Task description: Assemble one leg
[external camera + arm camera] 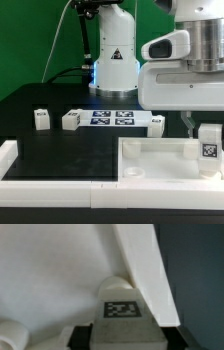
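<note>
My gripper (207,128) is shut on a white leg (208,142) with a square tag and holds it upright over the large white tray-shaped part (160,165), at the corner on the exterior view's right. In the wrist view the leg (122,300) sits between my black fingers (82,336), its far end close against the tray's raised rim (140,263); I cannot tell whether it touches the tray floor (50,274). Three more legs lie on the black table: two on the exterior view's left (41,119) (72,120) and one further right (157,122).
The marker board (112,118) lies flat between the loose legs. The robot base (115,60) stands behind it. A white raised border (10,160) runs along the table's left and front edges. A rounded white bump (10,333) shows on the tray floor.
</note>
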Motion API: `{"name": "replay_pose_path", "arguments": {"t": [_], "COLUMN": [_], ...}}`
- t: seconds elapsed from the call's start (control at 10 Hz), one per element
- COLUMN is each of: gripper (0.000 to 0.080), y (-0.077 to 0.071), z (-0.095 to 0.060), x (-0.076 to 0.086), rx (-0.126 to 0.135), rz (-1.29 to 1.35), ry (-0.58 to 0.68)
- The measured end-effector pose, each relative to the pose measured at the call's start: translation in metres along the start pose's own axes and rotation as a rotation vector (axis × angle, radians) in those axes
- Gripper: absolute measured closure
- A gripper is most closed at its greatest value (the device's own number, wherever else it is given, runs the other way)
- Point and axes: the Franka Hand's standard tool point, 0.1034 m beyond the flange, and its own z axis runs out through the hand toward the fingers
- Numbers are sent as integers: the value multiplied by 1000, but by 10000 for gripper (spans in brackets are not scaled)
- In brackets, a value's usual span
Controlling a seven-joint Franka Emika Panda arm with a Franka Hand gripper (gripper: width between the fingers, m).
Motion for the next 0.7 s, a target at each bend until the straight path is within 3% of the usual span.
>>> {"name": "replay_pose_path", "arguments": {"t": [0.7], "gripper": [508], "y": [-3], "z": [1], "x": [1], "rx": [28], "rz": [798], "ry": [4]}}
